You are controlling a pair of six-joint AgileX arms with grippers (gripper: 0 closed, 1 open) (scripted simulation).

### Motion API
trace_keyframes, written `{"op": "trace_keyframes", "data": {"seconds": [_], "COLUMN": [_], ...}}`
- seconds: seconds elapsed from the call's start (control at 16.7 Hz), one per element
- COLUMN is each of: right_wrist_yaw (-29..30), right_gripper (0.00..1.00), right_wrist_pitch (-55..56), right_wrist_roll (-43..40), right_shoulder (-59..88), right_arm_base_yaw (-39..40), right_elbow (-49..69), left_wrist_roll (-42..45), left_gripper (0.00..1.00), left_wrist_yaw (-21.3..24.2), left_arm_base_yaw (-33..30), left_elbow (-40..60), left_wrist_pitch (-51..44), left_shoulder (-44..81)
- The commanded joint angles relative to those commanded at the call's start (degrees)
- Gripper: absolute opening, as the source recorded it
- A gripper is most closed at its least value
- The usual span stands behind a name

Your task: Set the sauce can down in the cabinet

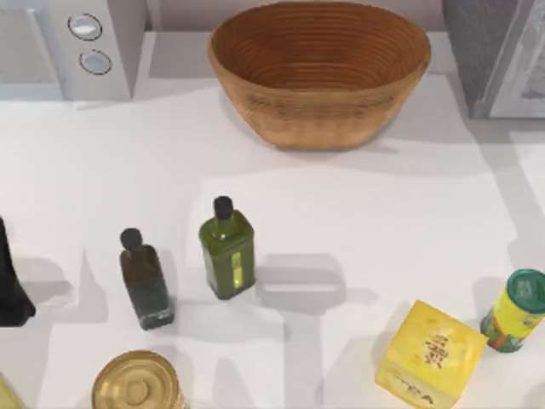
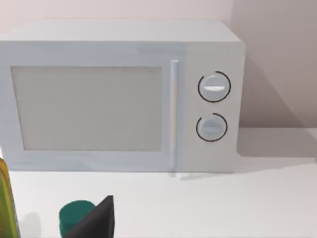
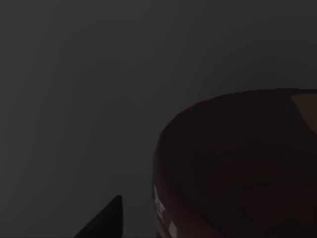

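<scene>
1 step remains, I judge: release the sauce can; right wrist view is dark, claw state unclear.

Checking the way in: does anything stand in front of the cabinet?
Nothing visible does. The basket sits apart to the left of the cabinet, and the yellow box lies nearer the front edge. The right wrist view is dark. The left arm is parked at the table's left edge.

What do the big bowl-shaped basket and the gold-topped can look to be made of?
The basket looks like woven wicker or cane: tan, matte, with ridged coils around its wall. The gold-topped can looks like metal: its lid is shiny, with stamped concentric rings.
</scene>
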Motion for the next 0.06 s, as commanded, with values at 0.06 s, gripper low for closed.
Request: {"op": "trace_keyframes", "data": {"seconds": [0.06], "right_wrist_yaw": [0.0], "right_gripper": [1.0], "right_wrist_pitch": [0.0], "right_wrist_roll": [0.0], "right_shoulder": [0.0], "right_arm_base_yaw": [0.0], "right_elbow": [0.0], "left_wrist_roll": [0.0], "left_gripper": [1.0], "left_wrist_yaw": [0.0], "left_arm_base_yaw": [0.0], "left_elbow": [0.0], "left_wrist_pitch": [0.0], "left_shoulder": [0.0]}}
